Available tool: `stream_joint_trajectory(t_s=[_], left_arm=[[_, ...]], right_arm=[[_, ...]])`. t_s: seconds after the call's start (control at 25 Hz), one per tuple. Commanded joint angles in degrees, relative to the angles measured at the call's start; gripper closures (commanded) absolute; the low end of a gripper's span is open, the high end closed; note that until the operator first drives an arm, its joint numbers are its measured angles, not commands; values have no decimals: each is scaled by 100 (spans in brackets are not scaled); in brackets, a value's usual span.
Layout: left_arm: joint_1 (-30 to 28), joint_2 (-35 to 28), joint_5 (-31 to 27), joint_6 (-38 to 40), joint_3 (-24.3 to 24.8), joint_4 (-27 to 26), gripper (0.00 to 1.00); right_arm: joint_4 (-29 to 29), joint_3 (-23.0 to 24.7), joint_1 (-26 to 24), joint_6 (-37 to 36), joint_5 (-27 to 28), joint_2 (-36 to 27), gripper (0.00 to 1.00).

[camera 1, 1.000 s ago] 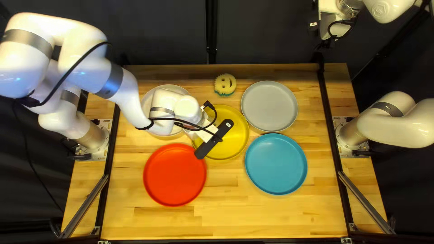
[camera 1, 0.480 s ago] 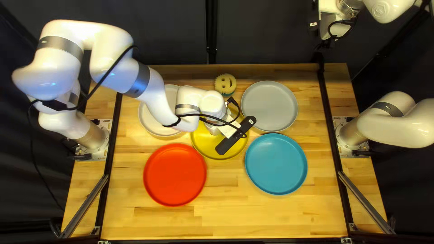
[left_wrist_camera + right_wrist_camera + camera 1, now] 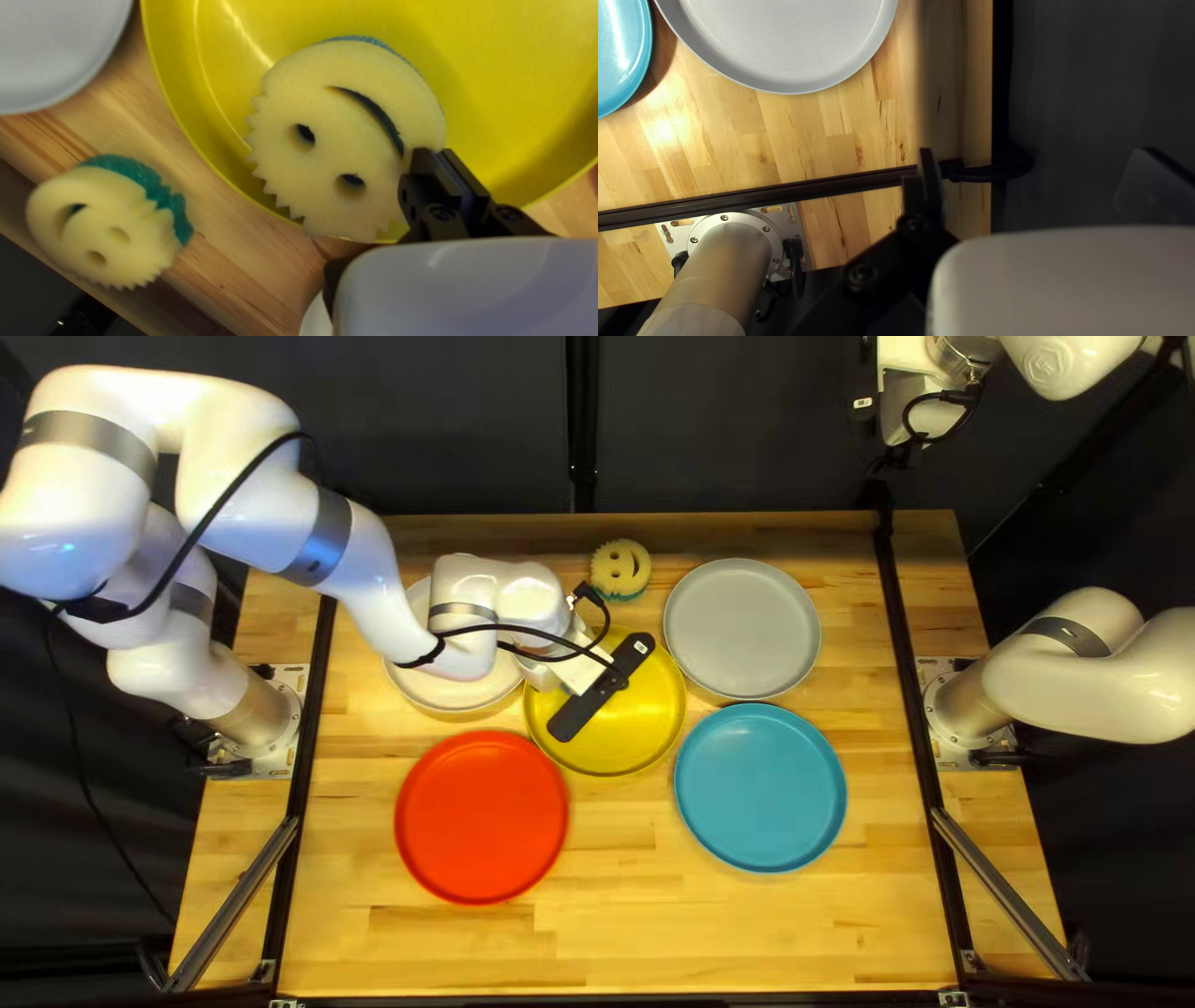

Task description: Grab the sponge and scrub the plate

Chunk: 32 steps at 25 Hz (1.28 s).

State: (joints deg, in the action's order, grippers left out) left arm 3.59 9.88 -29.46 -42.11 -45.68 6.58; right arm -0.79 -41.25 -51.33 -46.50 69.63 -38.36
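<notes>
In the top left view, the left arm reaches over the pale plate (image 3: 436,688), and its left gripper (image 3: 603,688) is above the yellow plate (image 3: 641,728). The sponge to scrub with is hidden under it here. A second sponge (image 3: 620,569), with a face cut into it, lies on the table (image 3: 598,933) between the yellow plate and the far edge. The grey plate (image 3: 742,629) and the blue plate (image 3: 761,788) are at the right of the yellow one, and the red plate (image 3: 482,818) is nearer the near edge. The right gripper (image 3: 899,408) is up by the far edge, over the curtain. A small pale label shows on the end of the left gripper's dark bar, too small to make out, and an emblem without legible lettering marks the raised white arm part.

In the left wrist view, the left gripper (image 3: 436,154) is nearly closed, its fingers close together and pinching the rim of the sponge (image 3: 349,137) beside its mouth slit. The sponge is over the yellow plate, face toward the camera, with a blue layer behind; it bears cut-outs but no writing. The second sponge, green-backed, is on the wood outside the plate.

In the right wrist view, the right gripper (image 3: 1038,180) is spread wide, with nothing held; one finger is blurred. Past it lie the grey and blue plates, and beside it is the right arm's base (image 3: 732,246). No writing can be read.
</notes>
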Motion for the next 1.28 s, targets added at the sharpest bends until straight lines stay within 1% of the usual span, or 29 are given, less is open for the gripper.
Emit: stream_joint_trajectory(t_s=[0.04,0.08,0.16,0.28,0.44,0.48,0.56,0.68,0.76,0.8,0.84,0.96,1.04,1.12,1.16,1.2,1.28], left_arm=[[-215,289,19,133,-338,20,100],[-236,307,33,142,-357,26,100],[-470,427,65,303,-524,75,100],[-780,370,36,570,-590,198,100],[-1358,-12,-138,1204,-521,517,100],[-1421,-49,-141,1285,-505,569,100],[-1785,-145,-163,1727,-487,801,100],[-2172,-176,-132,2207,-498,1053,100],[-2447,-99,-63,2579,-582,1288,100],[-2490,-84,-26,2645,-589,1342,100],[-2680,58,39,2880,-725,1492,100],[-2965,324,287,3298,-914,1830,100],[-3087,490,490,3511,-1003,2036,100],[-3105,598,713,3568,-1023,2162,100],[-3086,617,812,3556,-1002,2196,31],[-3043,596,910,3552,-937,2230,0],[-2944,514,1015,3448,-805,2196,0]], right_arm=[[0,0,0,0,0,0,0],[0,0,0,0,0,0,0],[0,0,0,0,0,0,0],[0,0,0,0,0,0,0],[0,0,0,0,0,0,0],[0,0,0,0,0,0,0],[0,0,0,0,0,0,0],[0,0,0,0,0,0,0],[0,0,0,0,0,0,0],[0,0,0,0,0,0,0],[0,0,0,0,0,0,0],[0,0,0,0,0,0,0],[0,0,0,0,0,0,0],[0,0,0,0,0,0,0],[0,0,0,0,0,0,0],[0,0,0,0,0,0,0],[0,0,0,0,0,0,0]])
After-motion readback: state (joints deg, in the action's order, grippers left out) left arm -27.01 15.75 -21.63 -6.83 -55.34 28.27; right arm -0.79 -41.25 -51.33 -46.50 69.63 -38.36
